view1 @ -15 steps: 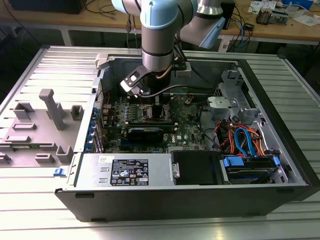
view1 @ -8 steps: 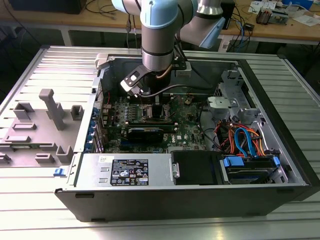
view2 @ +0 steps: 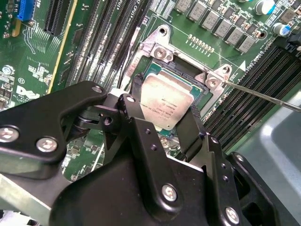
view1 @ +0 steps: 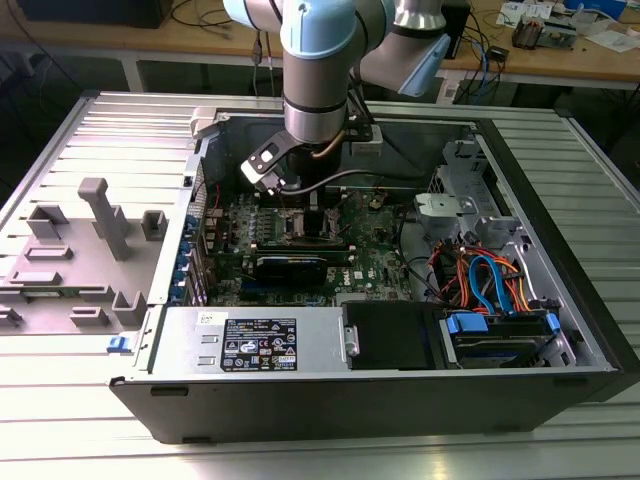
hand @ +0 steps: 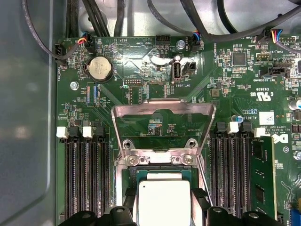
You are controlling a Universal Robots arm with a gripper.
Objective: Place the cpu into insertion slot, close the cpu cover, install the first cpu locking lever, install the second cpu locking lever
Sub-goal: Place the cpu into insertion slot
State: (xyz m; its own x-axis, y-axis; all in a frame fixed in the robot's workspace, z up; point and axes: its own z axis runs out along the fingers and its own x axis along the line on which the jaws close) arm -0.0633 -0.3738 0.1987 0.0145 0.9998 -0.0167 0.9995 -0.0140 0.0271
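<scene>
The gripper (view2: 165,103) pinches the chip (view2: 167,99) by two opposite edges, keeping it flat and square to the socket (hand: 157,160), mid-board (hand: 136,56) (seated or not, unclear). The cover (hand: 141,107) stands swung open, leaving access.

- Wears pale-blue caps over silver-grey cylindrical joints on the arm (view1: 318,90), at the upper centre of the exterior view.
- Carries a black-and-white block (view1: 263,165) at the wrist, with a grey cable (view1: 350,178) curving away beside it.
- Ends in a matt-black gripper (view2: 164,101) built from angular, overlapping linkage plates, seen in the second wrist view.
- Bears round silver screws (view2: 169,192) and small dark pivot holes across those plates.
- Tapers to two slim black fingers (view2: 190,129).
</scene>
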